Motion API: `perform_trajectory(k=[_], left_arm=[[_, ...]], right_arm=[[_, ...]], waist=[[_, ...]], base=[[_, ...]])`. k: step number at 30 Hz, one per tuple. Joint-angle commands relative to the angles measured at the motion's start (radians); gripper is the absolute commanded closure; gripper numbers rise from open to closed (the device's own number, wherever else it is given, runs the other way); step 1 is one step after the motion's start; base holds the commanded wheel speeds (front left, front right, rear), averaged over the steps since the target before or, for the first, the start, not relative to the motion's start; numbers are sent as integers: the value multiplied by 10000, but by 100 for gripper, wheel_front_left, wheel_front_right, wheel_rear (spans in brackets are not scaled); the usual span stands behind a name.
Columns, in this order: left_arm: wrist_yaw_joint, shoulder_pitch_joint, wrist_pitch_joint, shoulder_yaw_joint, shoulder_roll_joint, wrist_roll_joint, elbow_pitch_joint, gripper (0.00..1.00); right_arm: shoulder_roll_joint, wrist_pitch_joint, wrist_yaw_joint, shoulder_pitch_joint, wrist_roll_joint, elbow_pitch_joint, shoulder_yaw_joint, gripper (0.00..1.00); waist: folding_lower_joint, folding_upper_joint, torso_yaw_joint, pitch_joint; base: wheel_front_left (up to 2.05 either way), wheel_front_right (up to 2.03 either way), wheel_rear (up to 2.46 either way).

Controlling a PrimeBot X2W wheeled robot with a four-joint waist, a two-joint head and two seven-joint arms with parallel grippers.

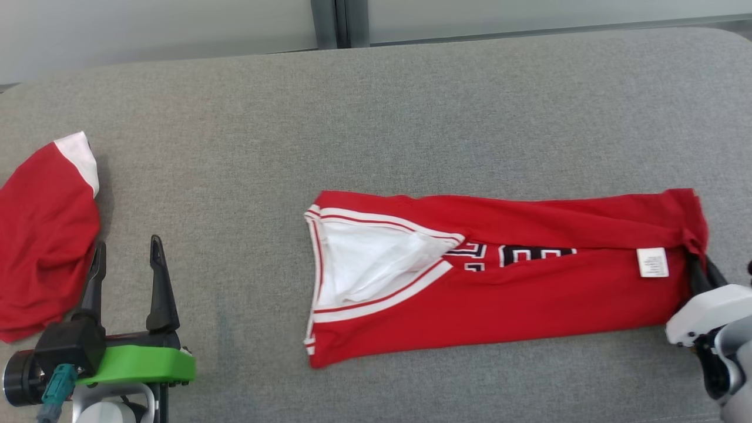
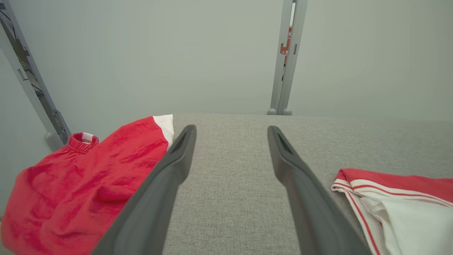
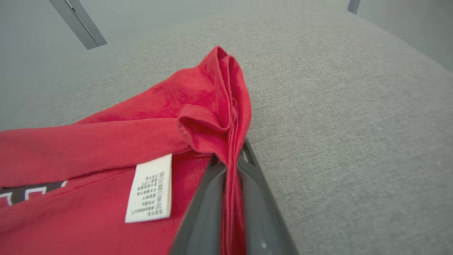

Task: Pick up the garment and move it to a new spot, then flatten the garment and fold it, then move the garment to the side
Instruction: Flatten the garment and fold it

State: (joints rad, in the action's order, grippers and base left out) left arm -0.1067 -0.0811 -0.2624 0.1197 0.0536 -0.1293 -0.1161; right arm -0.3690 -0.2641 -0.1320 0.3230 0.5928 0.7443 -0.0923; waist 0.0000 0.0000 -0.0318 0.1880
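Head view, left to right. On the grey fabric-covered desk [image 1: 376, 117] we count two red garments, two grippers and one white label.

(a) At the desk's left edge lies a second red garment [image 1: 41, 235], crumpled, with a white band at its far corner.

(b) Just beside it the left gripper [image 1: 127, 242] is held up above the desk, fingers pointing away from the robot. Its jaws stand wide apart and empty. In the left wrist view we see bare grey cloth between the two fingers [image 2: 170, 166].

(c) Right of centre lies the garment [image 1: 529, 294], a red jersey folded into a long band. Its white-trimmed V-neck is at the left end, dark white-edged lettering sits mid-length, and the label [image 1: 653, 262] is near the right end.

(d) The right gripper [image 1: 696, 258] reaches in from the lower right, angled toward the garment's right edge. In the right wrist view we see its jaws pinched shut on a bunched fold of that edge, just beside the label.
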Motion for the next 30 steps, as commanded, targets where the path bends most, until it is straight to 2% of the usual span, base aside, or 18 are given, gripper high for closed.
perform_trajectory(k=[1,5,10,21,30], left_arm=[[-52,222,-29,63,-8,79,-20,0],[-72,307,-29,179,-18,151,-30,0],[-93,369,-29,309,-26,205,-26,0],[-31,382,-29,192,-28,59,-147,0],[18,264,-29,3,-26,-102,-229,0]], right_arm=[[-217,1,26,-116,-119,50,221,100],[-679,0,24,-214,-317,88,725,100],[-692,0,24,-247,-643,-358,999,100],[291,45,21,-138,-1238,-1987,193,100],[1241,667,21,-94,-1461,-3455,-1376,100]], waist=[[0,0,-2,-87],[0,0,-45,-203],[0,0,-130,-296],[0,0,-57,-427],[0,0,274,-370]], base=[[0,0,0],[0,0,0],[0,0,0],[0,0,0],[0,0,0]])
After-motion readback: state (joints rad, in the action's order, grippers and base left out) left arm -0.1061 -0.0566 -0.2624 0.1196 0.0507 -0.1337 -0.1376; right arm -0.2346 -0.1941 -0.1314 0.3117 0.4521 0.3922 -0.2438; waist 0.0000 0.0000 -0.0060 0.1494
